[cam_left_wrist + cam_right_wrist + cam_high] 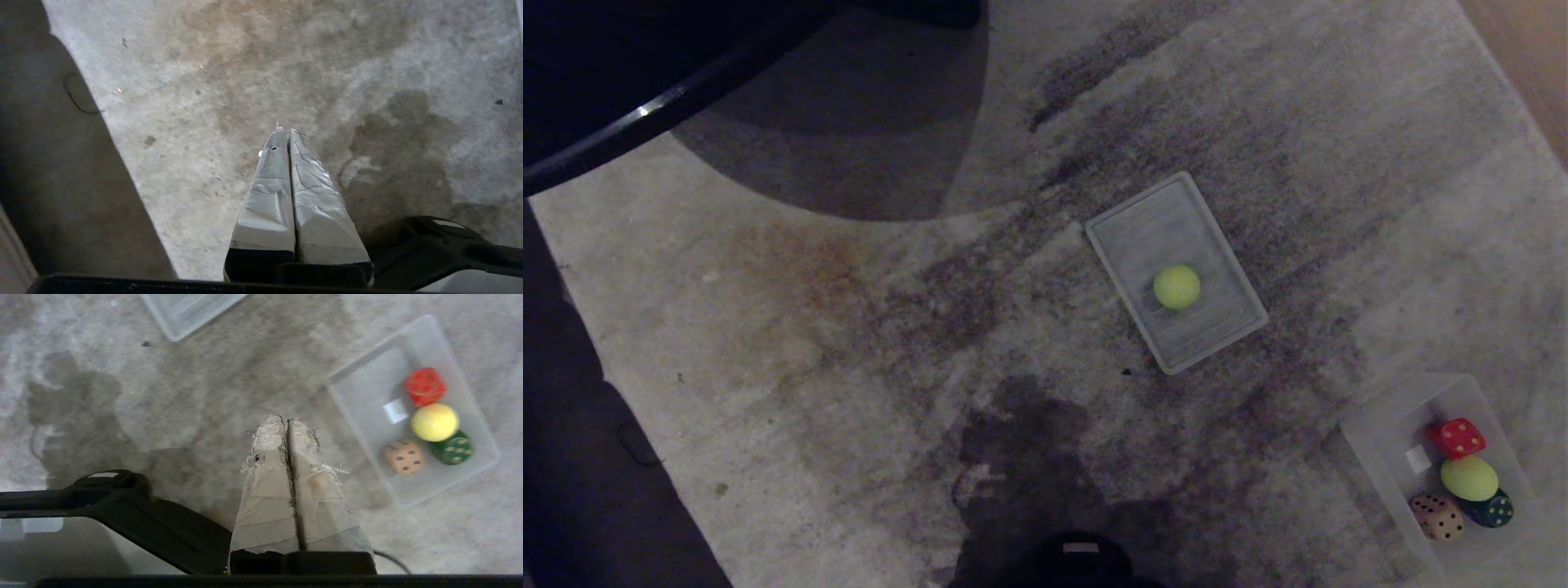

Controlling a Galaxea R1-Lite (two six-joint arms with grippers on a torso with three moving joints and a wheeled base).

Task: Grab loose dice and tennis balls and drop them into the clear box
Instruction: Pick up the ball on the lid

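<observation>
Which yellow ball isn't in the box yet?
The ball sitting alone on the flat lid in the middle of the rug. The other ball already lies in the clear box, among the dice.

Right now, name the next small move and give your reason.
Probably swing the right gripper out toward the tennis ball resting on the flat lid, opening as it goes. That ball is the only task item outside the clear box, which lies on the robot's right and already holds three dice and a ball. Both grippers are shut and empty over the rug; the left gripper is farther away.
</observation>
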